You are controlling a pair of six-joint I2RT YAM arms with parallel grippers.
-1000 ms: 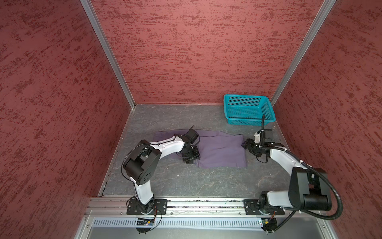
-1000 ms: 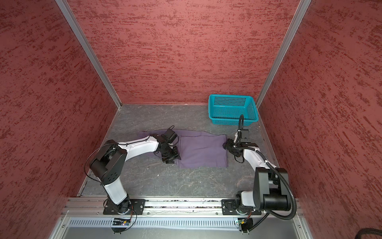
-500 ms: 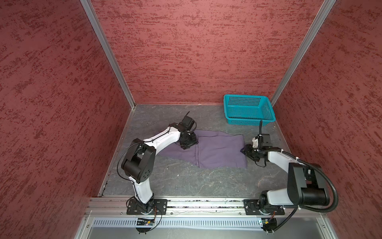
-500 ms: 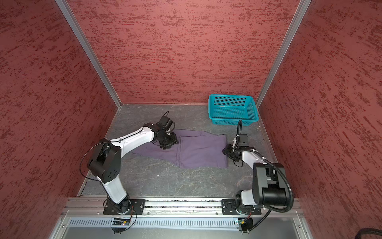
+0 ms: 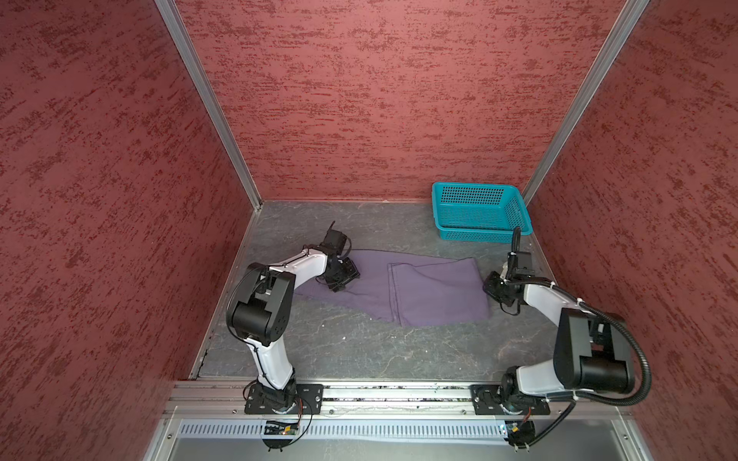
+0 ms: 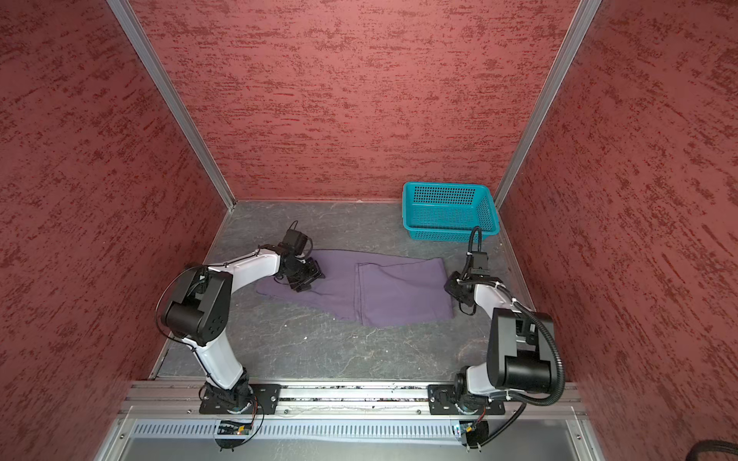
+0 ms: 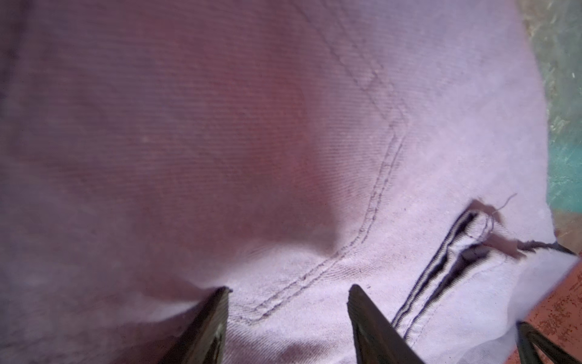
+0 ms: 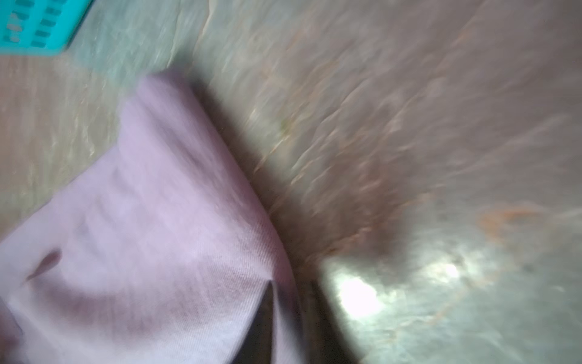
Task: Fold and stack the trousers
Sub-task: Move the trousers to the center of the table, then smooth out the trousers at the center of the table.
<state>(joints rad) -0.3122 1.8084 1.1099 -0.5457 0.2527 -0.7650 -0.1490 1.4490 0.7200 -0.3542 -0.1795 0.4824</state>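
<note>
Nearby, teal basket [image 5: 471,235] in far right corner, apart from trousers [image 5: 431,291].

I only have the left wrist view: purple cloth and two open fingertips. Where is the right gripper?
Observer: The right gripper is at the opposite end of the trousers, by their folded edge.
Operator: Has it grabbed the cloth?
Observer: Cannot tell. The right wrist view shows one finger on the cloth at that edge, but the picture is blurred.
Operator: And the basket?
Observer: The teal basket stands in the back corner beyond the right arm, with nothing in it.
</note>
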